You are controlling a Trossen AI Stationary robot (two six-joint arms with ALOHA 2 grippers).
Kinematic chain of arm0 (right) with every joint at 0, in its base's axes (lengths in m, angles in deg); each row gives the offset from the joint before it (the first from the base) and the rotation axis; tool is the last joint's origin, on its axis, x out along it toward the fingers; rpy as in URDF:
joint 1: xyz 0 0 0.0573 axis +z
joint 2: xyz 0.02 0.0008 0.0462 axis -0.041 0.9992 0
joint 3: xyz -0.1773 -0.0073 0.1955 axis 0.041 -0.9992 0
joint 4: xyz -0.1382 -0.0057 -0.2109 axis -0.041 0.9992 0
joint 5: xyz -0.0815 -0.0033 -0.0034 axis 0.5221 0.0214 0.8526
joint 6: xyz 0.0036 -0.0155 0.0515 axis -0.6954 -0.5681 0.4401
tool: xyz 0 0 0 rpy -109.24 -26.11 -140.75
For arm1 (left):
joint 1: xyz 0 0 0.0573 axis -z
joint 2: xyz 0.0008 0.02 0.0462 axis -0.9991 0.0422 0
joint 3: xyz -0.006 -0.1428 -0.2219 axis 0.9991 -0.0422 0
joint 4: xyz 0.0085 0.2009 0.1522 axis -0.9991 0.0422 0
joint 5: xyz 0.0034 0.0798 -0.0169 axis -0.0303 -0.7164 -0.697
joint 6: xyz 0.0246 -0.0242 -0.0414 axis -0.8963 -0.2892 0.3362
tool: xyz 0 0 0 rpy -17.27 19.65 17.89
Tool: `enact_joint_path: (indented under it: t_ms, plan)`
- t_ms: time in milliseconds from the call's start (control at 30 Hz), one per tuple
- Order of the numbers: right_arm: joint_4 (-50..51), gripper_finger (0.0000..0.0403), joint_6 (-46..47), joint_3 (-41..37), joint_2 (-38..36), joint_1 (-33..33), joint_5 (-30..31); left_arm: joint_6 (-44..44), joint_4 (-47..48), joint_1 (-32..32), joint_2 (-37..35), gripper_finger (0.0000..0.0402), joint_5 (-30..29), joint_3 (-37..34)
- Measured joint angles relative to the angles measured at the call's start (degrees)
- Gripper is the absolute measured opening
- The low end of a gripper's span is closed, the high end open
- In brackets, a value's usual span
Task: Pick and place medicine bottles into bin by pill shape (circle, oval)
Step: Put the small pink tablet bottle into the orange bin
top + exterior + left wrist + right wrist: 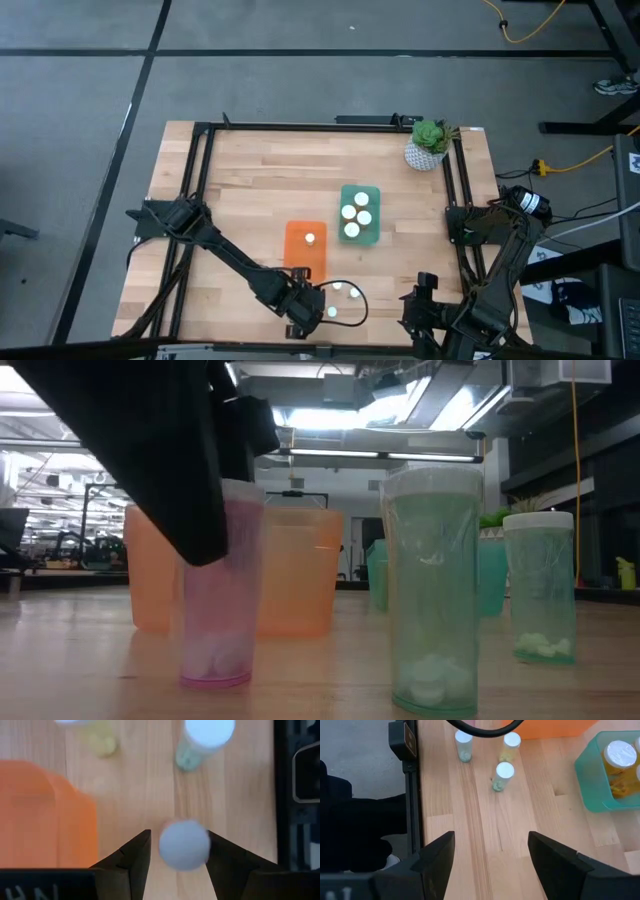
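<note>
The left gripper (177, 857) straddles a pink bottle (184, 845) standing on the tabletop (140, 785) beside the orange bin (45, 815), jaws apart and not yet grasping, so centre, close squarely and lift straight; the right gripper (491, 851) waits released.
</note>
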Motion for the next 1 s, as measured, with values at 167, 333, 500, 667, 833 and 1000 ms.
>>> enact_joint_path:
  t_ms: [167,333,500,667,833,1000]
  plan:
    - [0.00,0.0255,-0.01,0.00,0.00,0.00,0.00,-0.08,-0.86,-0.21,0.00,0.0169,0.07,0.00]
    - [-0.02,0.0255,-0.01,0.00,0.00,0.00,0.00,-0.08,-1.17,-0.26,-0.02,0.0169,0.07,0.00]
    - [-0.03,0.0255,-0.01,0.00,0.00,0.00,0.00,-0.08,-1.57,-0.26,-0.02,0.0167,0.08,0.00]
    - [-0.05,0.0255,-0.01,-0.02,0.00,0.00,0.00,-0.06,-1.56,-0.26,-0.02,0.0150,0.11,0.00]
    - [-0.05,0.0255,-0.01,-0.02,0.00,0.00,0.00,-0.06,-2.27,-0.26,-0.02,0.0129,0.11,0.02]
    - [-0.05,0.0255,-0.01,-0.02,0.00,-0.01,0.00,-2.53,-1.00,-0.25,-0.81,0.0120,0.35,2.68]
